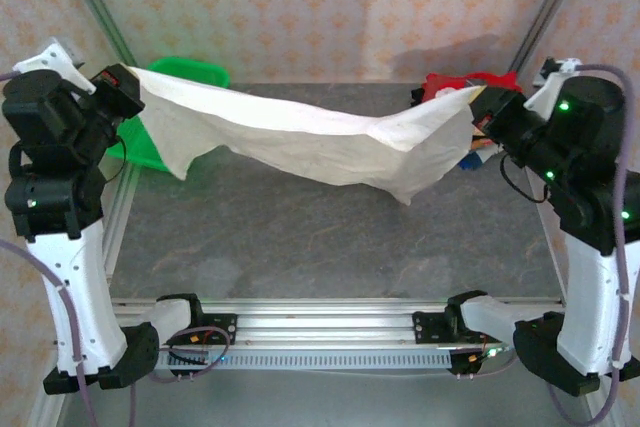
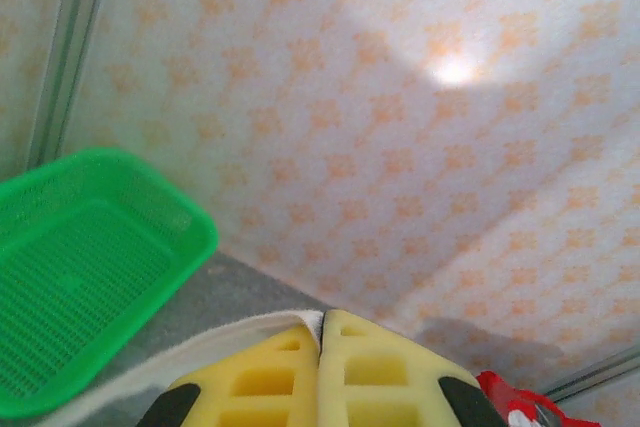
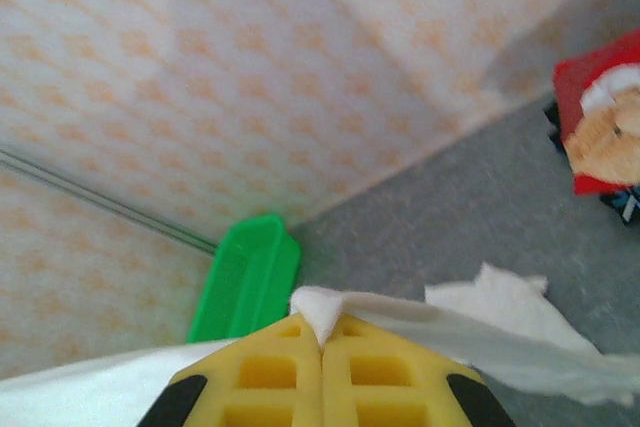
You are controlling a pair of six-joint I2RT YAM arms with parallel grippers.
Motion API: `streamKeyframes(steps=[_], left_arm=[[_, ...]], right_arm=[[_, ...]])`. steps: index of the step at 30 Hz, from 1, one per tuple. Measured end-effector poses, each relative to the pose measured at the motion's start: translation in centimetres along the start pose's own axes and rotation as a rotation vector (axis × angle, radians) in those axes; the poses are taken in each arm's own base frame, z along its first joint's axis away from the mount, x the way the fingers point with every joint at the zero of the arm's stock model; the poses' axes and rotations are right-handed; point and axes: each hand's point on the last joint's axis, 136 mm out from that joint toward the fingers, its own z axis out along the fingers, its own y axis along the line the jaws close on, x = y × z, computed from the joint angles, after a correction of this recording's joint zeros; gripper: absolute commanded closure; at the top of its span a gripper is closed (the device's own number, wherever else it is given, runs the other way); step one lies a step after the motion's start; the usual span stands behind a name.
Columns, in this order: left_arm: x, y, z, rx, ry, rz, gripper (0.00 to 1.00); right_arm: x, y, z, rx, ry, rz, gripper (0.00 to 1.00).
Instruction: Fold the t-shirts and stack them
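The off-white t-shirt (image 1: 320, 142) hangs stretched in the air above the grey table (image 1: 300, 237), sagging between both arms. My left gripper (image 1: 135, 82) is shut on its left corner; in the left wrist view the yellow fingers (image 2: 270, 377) pinch a white cloth edge (image 2: 200, 342). My right gripper (image 1: 478, 99) is shut on the right corner, and a tuft of white cloth (image 3: 322, 309) pokes out between its fingers (image 3: 385, 372). The red shirt with a printed figure (image 1: 465, 82) lies at the back right, partly hidden behind the hanging cloth, and the red shirt (image 3: 605, 117) appears in the right wrist view.
A green mesh basket (image 1: 185, 77) stands at the back left, partly behind the cloth; the basket (image 2: 80, 267) also appears in the left wrist view. Patterned walls enclose the back and sides. An aluminium rail (image 1: 330, 322) runs along the near edge.
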Motion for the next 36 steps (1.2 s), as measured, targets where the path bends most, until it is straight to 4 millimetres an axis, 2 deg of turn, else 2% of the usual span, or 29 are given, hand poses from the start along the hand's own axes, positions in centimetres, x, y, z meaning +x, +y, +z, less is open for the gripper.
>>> streamKeyframes(steps=[7, 13, 19, 23, 26, 29, 33, 36], left_arm=[[-2.4, -1.9, -3.4, 0.043, -0.071, 0.041, 1.0], [-3.4, -3.0, -6.6, 0.073, -0.121, 0.059, 1.0], [-5.4, -4.5, -10.5, 0.122, -0.218, 0.07, 1.0], [-6.5, -5.2, -12.3, 0.139, -0.267, 0.072, 1.0], [-6.7, -5.0, -12.6, 0.128, -0.279, 0.077, 1.0], [-6.6, -4.5, -12.3, 0.099, -0.278, 0.088, 1.0], [-5.4, -3.3, -10.1, 0.052, -0.228, 0.094, 1.0], [-4.0, -1.7, -7.1, -0.007, -0.161, 0.107, 1.0]], right_arm=[[-3.2, 4.1, -5.5, -0.151, -0.13, -0.025, 1.0], [-4.4, 6.3, -9.8, -0.256, -0.201, -0.024, 1.0], [-5.7, 7.9, -13.0, -0.338, -0.272, -0.006, 1.0], [-6.6, 8.9, -14.1, -0.382, -0.311, 0.002, 1.0], [-7.0, 9.3, -13.7, -0.392, -0.317, 0.005, 1.0], [-7.3, 9.4, -11.9, -0.376, -0.299, 0.002, 1.0], [-7.5, 9.2, -7.9, -0.325, -0.258, -0.027, 1.0], [-7.7, 8.8, -3.3, -0.269, -0.216, -0.06, 1.0]])
